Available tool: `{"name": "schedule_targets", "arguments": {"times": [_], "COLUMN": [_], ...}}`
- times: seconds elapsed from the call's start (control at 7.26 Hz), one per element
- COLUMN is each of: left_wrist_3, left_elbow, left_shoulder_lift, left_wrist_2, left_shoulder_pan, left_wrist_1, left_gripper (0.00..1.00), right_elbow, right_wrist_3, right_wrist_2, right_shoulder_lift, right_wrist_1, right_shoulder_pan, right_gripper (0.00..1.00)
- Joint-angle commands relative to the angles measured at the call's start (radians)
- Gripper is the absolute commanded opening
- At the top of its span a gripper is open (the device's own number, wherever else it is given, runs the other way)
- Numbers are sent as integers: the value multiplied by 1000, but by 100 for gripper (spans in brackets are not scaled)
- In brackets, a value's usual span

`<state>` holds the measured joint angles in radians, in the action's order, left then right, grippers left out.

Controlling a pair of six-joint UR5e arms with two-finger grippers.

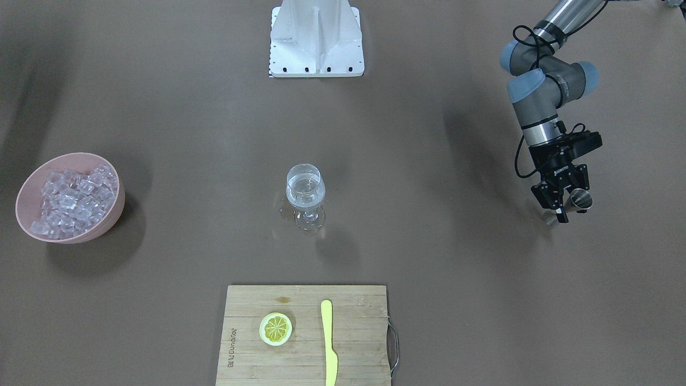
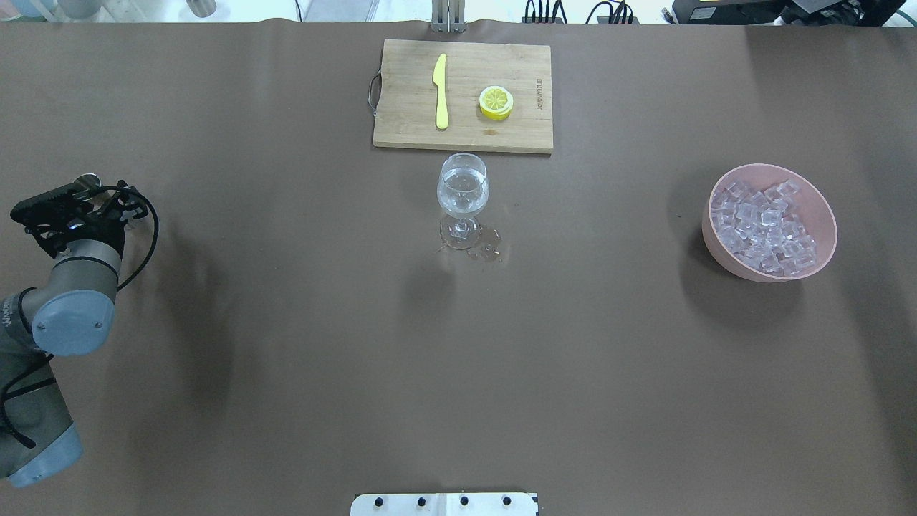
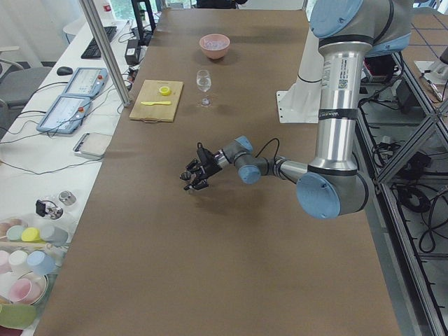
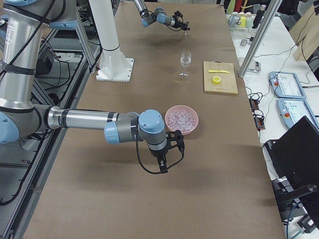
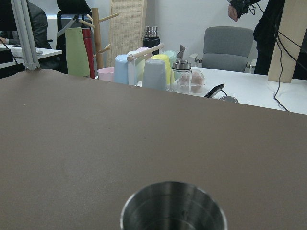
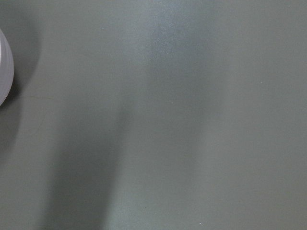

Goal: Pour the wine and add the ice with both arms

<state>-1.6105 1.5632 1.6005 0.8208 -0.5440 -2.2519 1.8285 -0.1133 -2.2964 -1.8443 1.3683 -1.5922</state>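
The glass (image 2: 462,204) stands upright in the middle of the bench, just short of the cutting board (image 2: 462,97) at the far edge. It has a little wine (image 1: 305,196) in it and a few wet drops (image 2: 491,249) by its foot, so the pouring looks done. The left gripper (image 1: 561,197), out by the bench's left end, is opening around a small metal cup (image 1: 580,199), mouth up, low over the surface; whether the cup touches I cannot tell. What remains, as I judge it, is the ice (image 2: 763,229), heaped in a pink bowl (image 2: 817,199) toward the right end, well apart from the glass, with no cube visible in the glass. The right gripper (image 4: 166,160) hangs pointing down just beside that bowl, on the side nearer the right end. From it, the ice lies toward the bench's middle and slightly toward the far edge. The right arm (image 4: 84,119) is by far the nearer one. Whether its fingers are apart or together cannot be told from here.
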Motion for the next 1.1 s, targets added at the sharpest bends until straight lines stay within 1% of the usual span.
{"name": "schedule_targets", "arguments": {"times": [0.0,0.14,0.28,0.69,0.96], "left_wrist_3": [9,12,62,262,360], "left_elbow": [5,18,65,288,371], "left_shoulder_lift": [-4,-5,-22,-163,-182], "left_wrist_2": [1,6,15,26,124], "left_shoulder_pan": [3,3,1,-11,-37], "left_wrist_1": [-2,-2,-3,-8,-8], "left_gripper": [98,98,98,98,98], "right_elbow": [1,2,0,2,2], "right_wrist_3": [0,0,0,3,3], "right_wrist_2": [0,0,0,-2,-2], "right_shoulder_lift": [-1,-1,-1,-1,-1], "right_wrist_1": [0,0,0,0,0], "right_shoulder_pan": [0,0,0,0,0], "right_gripper": [100,100,100,100,100]}}
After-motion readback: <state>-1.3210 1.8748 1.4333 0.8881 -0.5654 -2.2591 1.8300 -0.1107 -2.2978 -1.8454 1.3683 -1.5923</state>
